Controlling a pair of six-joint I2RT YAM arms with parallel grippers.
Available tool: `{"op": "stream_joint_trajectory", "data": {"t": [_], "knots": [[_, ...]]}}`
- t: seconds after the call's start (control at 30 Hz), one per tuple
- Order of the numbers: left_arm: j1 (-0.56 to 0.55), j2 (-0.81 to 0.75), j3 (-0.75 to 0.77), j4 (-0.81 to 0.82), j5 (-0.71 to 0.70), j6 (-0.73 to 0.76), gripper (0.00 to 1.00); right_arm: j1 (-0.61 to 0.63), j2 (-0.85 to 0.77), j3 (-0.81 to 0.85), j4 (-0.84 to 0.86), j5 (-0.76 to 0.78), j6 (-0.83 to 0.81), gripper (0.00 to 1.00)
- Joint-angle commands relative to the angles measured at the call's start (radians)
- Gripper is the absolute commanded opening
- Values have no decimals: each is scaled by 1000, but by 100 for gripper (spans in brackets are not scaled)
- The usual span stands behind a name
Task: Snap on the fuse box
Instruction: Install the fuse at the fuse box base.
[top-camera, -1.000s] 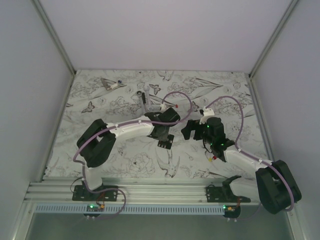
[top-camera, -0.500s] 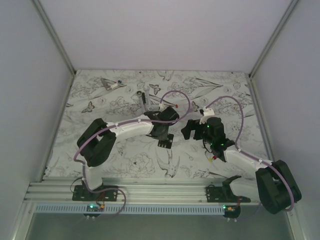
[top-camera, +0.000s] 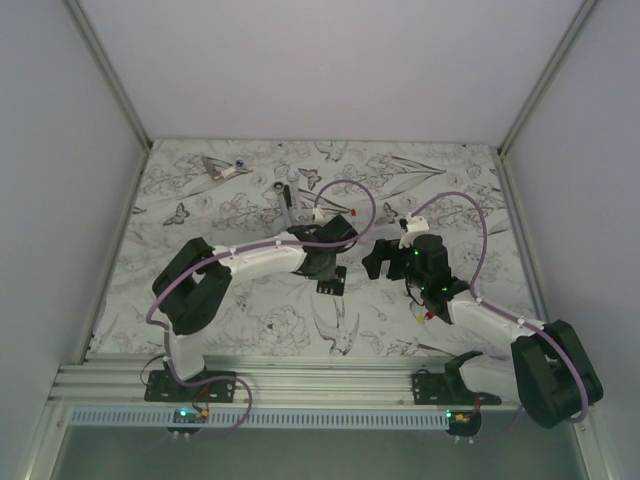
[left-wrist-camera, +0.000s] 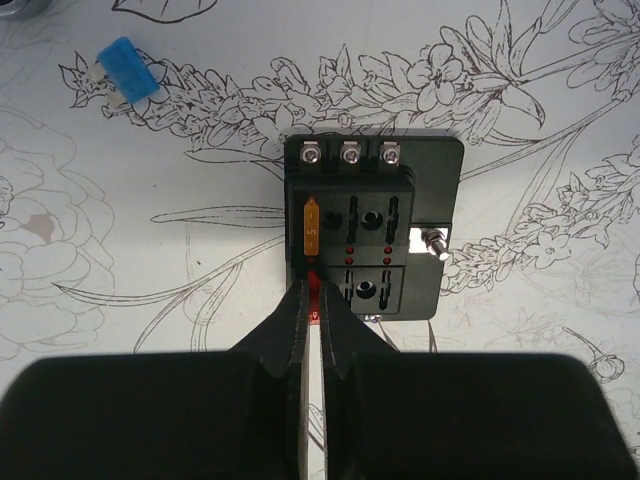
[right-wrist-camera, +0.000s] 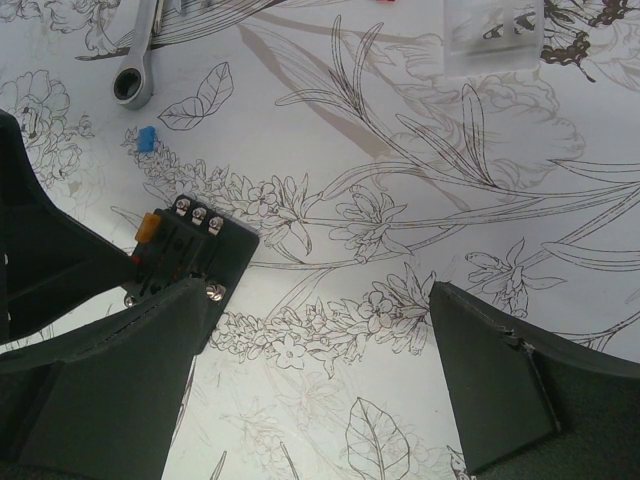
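Fuse box (left-wrist-camera: 372, 228) sits mid-way across the table (top-camera: 250, 320), nearer its front edge; left pincer (left-wrist-camera: 314, 305), directly above, pinches a red fuse (left-wrist-camera: 314, 290) at the box's near-left slot; right pincer (right-wrist-camera: 320, 300) spread wide, further off

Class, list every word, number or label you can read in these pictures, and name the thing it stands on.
No text is readable.
Orange fuse in the fuse box: pale mark, too blurred to read.
Red fuse in the left claw: white speck, too small to read.
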Motion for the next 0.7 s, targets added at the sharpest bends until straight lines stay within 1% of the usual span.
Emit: {"op": "stream_joint_trajectory", "data": {"t": [0.0, 0.13, 0.17, 0.33, 0.4, 0.5, 0.57, 0.67], "knots": [[-8, 93, -98, -61, 8, -47, 0, -10, -4, -2, 25, -3, 16, 100], [-8, 18, -89, -63, 2, -25, 1, -10, -6, -2, 24, -4, 16, 100], [-8, -5, -83, -63, 1, -18, 8, -10, -9, -2, 24, -6, 16, 100], [-8, -122, -26, -72, -20, 53, 35, -10, -18, -5, 24, -5, 16, 100], [-5, -162, -6, -79, -26, 85, 44, -10, -19, -6, 24, -5, 15, 100], [8, -213, 9, -82, -4, 136, 54, -10, -18, -7, 23, -6, 15, 100], [27, -219, 12, -79, 40, 180, 58, -10, -18, -7, 25, -6, 14, 100], [71, -194, 19, -75, 113, 262, 60, -9, -15, -7, 27, -8, 15, 100]]}}
